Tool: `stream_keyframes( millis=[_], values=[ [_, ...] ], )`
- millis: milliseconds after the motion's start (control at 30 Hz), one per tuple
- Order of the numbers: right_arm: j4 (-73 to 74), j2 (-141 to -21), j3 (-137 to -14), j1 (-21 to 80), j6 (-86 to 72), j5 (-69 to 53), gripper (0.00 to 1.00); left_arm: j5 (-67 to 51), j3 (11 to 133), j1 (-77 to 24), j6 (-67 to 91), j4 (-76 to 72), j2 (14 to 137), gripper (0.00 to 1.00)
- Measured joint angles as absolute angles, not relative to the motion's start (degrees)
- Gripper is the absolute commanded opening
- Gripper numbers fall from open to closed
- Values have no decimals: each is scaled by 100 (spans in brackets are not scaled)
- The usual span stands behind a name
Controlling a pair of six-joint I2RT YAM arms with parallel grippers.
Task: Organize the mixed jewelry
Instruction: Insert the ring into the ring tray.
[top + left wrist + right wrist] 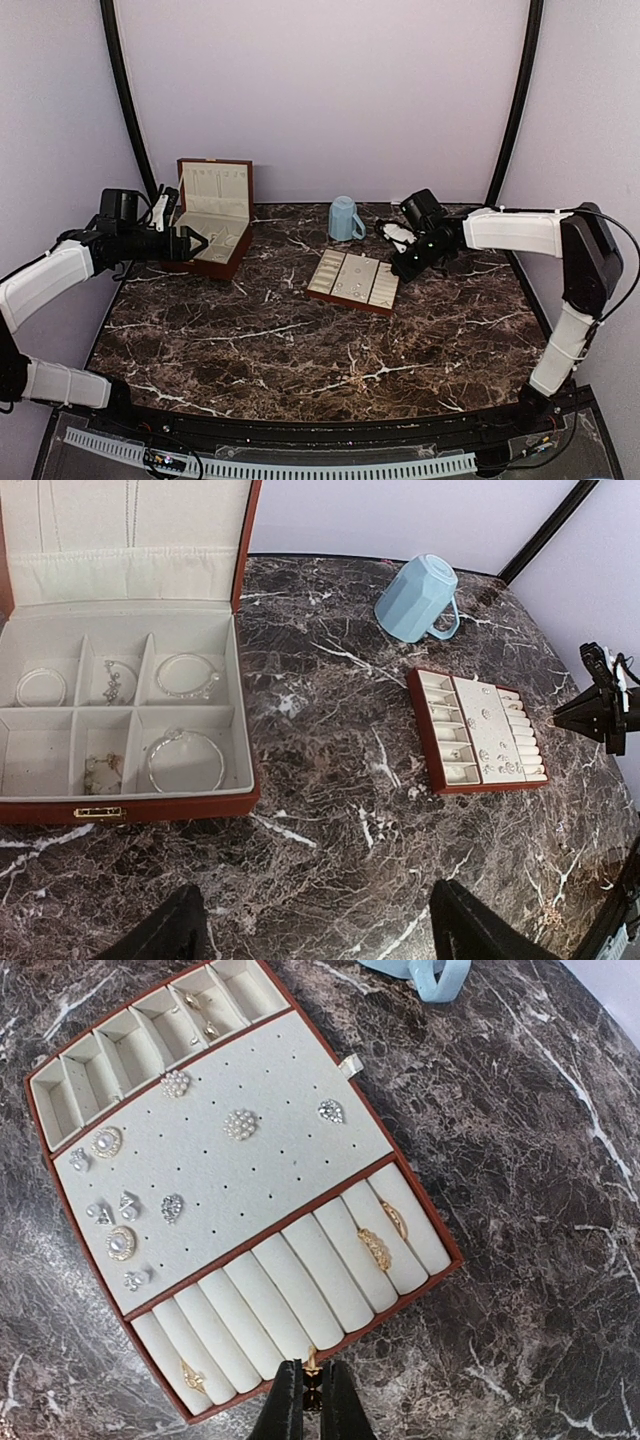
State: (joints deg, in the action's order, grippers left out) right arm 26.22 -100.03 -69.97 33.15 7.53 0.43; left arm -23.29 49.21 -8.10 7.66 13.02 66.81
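Note:
The flat cream-lined tray (352, 272) lies mid-table. In the right wrist view its pad (280, 1160) holds several tiny silvery and pearl studs (240, 1125), and its ring rolls hold gold rings (374, 1248). My right gripper (312, 1385) is shut on a small gold ring (312, 1364) at the tray's right edge, over the ring rolls; it also shows in the top view (405, 268). My left gripper (315, 925) is open and empty, above bare table in front of the open wooden box (130, 806), which holds bracelets (185, 760) and chains.
A light-blue mug (344, 219) stands behind the tray; it also shows in the left wrist view (415, 598). The box (215, 215) stands open at the back left with its lid upright. The dark marble table (300, 350) ends at walls on three sides.

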Motion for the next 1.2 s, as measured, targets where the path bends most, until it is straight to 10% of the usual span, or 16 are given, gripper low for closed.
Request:
stream_keyframes(
  millis=[1200],
  values=[
    [2497, -10975, -7550, 3122, 1608, -301, 0, -2477, 4936, -552, 729, 1319, 7054, 80]
  ],
)
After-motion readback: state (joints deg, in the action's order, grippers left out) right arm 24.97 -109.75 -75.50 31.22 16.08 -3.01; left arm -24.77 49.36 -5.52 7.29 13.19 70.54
